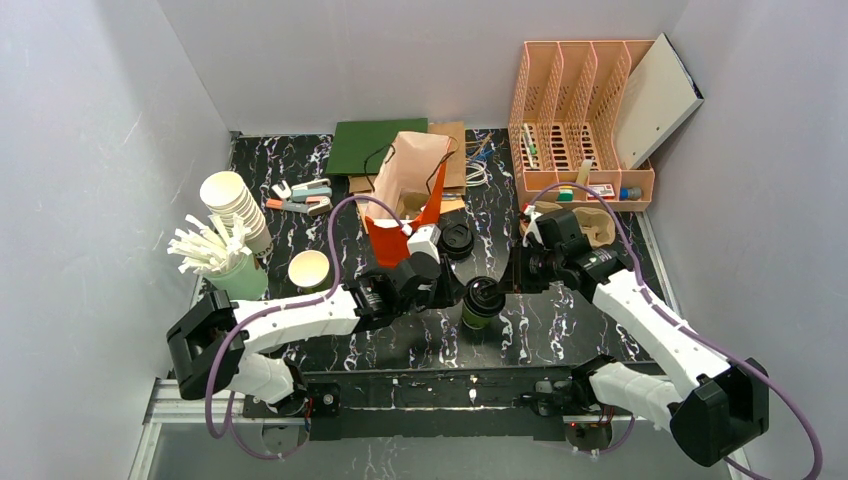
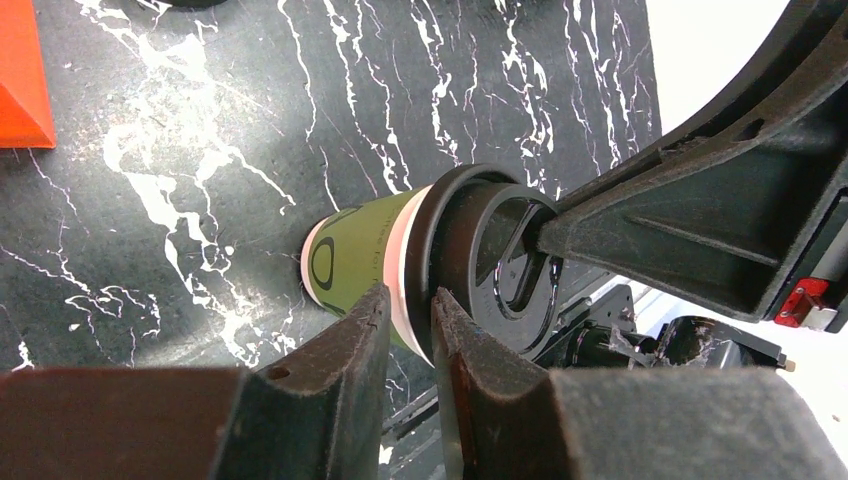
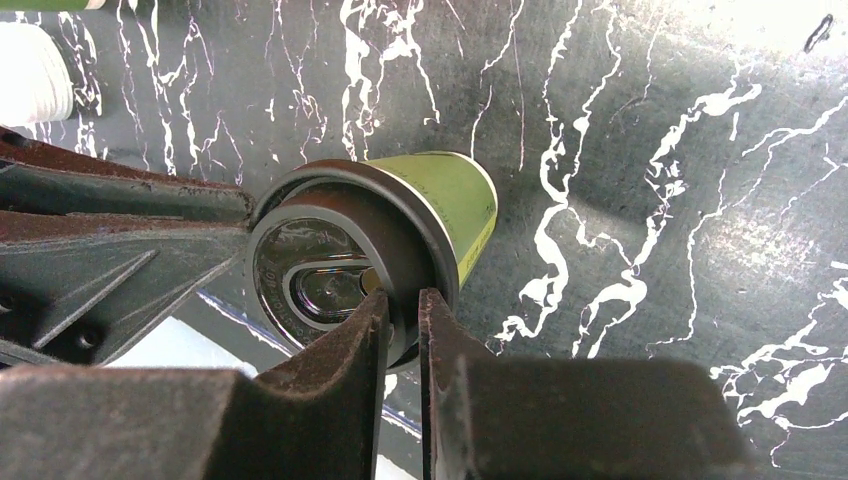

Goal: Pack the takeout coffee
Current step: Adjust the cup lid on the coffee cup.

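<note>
The takeout coffee (image 1: 482,303), a dark green cup with a black lid, stands upright on the marbled table between my two grippers. My left gripper (image 1: 456,292) comes in from the left. In the left wrist view its gripper (image 2: 408,300) is nearly shut, its tips resting against the edge of the lid (image 2: 480,260). My right gripper (image 1: 512,275) comes in from the right. In the right wrist view its gripper (image 3: 403,298) is shut on the edge of the lid (image 3: 320,270), with the green cup wall (image 3: 455,195) beyond.
A loose black lid (image 1: 457,240) lies just behind the cup. A tan paper bag (image 1: 415,170) with an orange piece (image 1: 395,240) stands behind it. A lidless green cup (image 1: 309,270), a white cup stack (image 1: 235,205) and a pink rack (image 1: 580,110) stand around.
</note>
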Action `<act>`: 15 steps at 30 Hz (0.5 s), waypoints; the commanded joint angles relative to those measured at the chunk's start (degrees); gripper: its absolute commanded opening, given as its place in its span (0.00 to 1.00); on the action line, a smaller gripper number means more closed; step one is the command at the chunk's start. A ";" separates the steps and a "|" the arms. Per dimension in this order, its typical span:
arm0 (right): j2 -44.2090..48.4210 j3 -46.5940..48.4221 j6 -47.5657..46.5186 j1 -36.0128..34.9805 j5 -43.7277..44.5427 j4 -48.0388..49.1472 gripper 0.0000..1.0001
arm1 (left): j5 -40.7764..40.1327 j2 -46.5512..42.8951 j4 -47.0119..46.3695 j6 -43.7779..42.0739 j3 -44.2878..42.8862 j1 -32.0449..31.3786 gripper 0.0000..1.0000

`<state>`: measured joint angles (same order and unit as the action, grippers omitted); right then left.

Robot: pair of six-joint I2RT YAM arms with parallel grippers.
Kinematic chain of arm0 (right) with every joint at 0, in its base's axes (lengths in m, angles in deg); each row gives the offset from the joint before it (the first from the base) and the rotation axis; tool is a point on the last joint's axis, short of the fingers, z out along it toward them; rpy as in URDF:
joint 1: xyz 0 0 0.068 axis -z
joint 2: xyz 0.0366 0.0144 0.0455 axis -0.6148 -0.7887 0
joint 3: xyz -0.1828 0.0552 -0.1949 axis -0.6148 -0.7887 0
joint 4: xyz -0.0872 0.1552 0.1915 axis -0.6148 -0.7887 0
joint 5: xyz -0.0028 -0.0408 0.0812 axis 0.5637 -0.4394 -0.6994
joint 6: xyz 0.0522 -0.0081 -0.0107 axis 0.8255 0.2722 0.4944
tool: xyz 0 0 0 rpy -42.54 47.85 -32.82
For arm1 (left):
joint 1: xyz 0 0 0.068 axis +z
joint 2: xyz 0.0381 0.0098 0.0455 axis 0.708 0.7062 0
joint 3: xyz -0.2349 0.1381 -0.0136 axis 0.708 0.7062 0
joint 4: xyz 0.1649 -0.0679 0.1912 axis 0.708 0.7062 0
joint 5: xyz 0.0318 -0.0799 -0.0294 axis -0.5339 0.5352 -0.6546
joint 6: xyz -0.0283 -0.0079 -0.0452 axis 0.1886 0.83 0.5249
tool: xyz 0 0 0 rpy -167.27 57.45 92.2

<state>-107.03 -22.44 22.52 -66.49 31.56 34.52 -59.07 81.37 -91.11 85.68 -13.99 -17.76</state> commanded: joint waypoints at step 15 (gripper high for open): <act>-1.38 4.81 -1.12 -4.60 -1.22 -0.11 0.40 | 0.48 -2.77 -1.00 1.50 4.17 -0.19 0.18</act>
<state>-109.09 -19.95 21.36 -70.29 32.34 33.77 -59.07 79.47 -91.67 86.80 -11.15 -17.67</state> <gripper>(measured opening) 0.387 0.195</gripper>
